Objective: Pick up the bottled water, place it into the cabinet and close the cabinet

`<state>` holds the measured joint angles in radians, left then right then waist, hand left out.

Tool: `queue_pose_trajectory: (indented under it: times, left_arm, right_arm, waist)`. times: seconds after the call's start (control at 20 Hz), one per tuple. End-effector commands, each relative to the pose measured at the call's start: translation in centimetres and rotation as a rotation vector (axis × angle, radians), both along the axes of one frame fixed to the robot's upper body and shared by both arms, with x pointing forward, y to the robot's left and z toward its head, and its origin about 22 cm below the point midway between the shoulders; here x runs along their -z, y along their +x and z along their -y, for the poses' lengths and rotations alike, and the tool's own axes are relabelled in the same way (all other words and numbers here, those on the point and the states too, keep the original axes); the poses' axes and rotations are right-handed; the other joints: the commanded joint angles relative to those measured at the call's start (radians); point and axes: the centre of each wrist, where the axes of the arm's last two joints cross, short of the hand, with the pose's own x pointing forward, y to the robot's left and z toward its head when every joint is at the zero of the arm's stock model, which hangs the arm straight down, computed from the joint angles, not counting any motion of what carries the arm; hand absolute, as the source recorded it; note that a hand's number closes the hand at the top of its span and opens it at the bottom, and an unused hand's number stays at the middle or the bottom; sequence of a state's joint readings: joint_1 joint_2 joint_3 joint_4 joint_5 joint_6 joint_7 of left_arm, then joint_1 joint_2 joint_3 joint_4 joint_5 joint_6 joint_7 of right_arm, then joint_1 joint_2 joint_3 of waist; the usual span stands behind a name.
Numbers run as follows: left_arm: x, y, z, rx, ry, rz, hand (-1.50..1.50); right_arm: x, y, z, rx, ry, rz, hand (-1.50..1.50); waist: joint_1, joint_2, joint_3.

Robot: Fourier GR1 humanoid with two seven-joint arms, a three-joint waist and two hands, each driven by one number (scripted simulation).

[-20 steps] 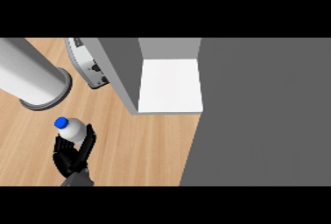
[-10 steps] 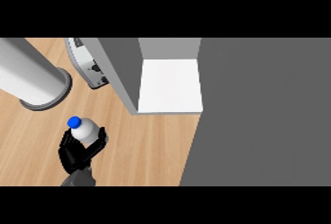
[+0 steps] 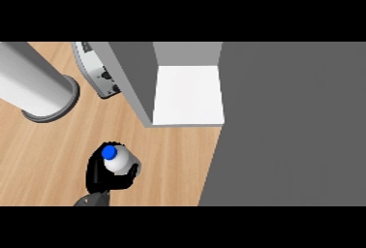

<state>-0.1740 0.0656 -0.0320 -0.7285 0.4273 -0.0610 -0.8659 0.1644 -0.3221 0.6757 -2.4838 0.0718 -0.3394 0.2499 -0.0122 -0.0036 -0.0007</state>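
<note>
Wooden floor (image 3: 50,155) extends across the left of the head view, beside the grey cabinet (image 3: 286,121). The cabinet's white interior shelf (image 3: 187,94) lies exposed, with its open door (image 3: 132,80) projecting over the floor. A large grey cylinder (image 3: 32,89) stands at upper left. Near the lower edge, one black hand (image 3: 100,175), side indeterminate, has its fingers curled round the bottled water (image 3: 115,161), whose blue cap (image 3: 109,152) faces upward.
</note>
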Motion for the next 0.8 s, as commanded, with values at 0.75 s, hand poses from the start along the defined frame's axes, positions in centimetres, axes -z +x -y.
queue_pose_trajectory:
  times: [0.75]
  left_arm:
    - [-10.0, 1.4, 5.9, 0.157, -0.034, 0.06, 1.5]
  right_arm:
    - [-1.8, -2.0, -0.2, 0.037, 0.019, 0.058, -1.5]
  waist:
    - [0.005, 0.0, 0.0]
